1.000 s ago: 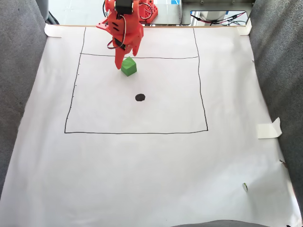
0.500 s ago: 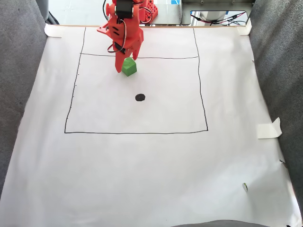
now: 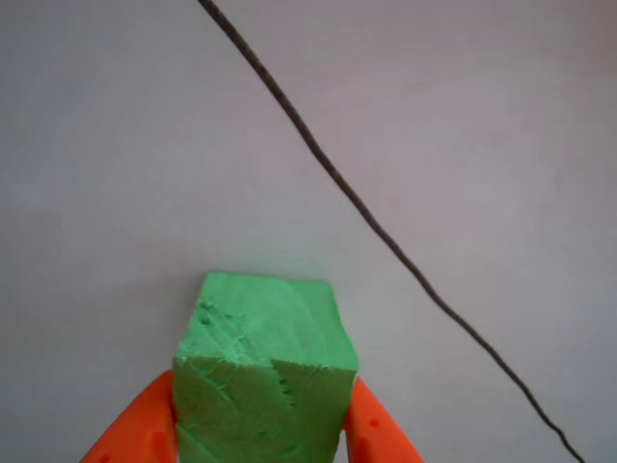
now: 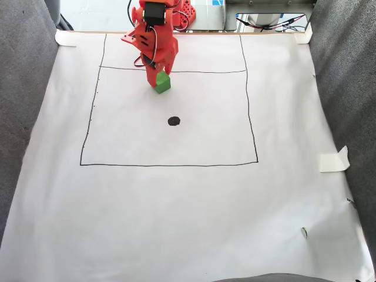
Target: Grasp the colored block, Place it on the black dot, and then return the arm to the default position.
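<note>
Fixed view: orange arm at upper centre-left of frame, reaching down onto white paper. Gripper at the upper edge of the drawn black square, just under its top line. Green block at the gripper tips, partly covered by the fingers from the left. Black dot below and slightly right of block, near the square's middle, apart from block. Grey fabric along both sides of the paper; folded tape piece at right edge.

Other view: block at lower centre, rough pitted top face showing, one corner edge facing the camera. Orange fingers pressed against both sides of block, left and right, tips touching its faces; gripper still closing on the block. Thin dark line running diagonally from top centre to lower right, passing right of block without touching. Block lifted or resting on paper: cannot tell.
</note>
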Controlling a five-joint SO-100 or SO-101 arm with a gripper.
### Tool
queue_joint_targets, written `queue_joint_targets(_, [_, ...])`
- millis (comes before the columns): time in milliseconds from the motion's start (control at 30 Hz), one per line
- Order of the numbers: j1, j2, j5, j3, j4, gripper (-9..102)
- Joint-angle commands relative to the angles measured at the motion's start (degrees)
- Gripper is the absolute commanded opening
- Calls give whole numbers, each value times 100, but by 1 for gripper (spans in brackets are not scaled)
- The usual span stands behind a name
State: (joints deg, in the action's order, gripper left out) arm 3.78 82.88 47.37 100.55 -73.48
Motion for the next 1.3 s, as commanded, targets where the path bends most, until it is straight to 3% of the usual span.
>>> queue_joint_targets(0, [62, 26, 18, 9, 26, 16])
queue_joint_targets(167, [105, 62, -9, 35, 70, 0])
queue_joint_targets(533, [211, 325, -413, -97, 246, 0])
queue_joint_targets(933, [141, 1485, -2417, -141, 1310, 0])
queue_joint_targets(1267, [-299, 1521, -4210, -167, 1459, 0])
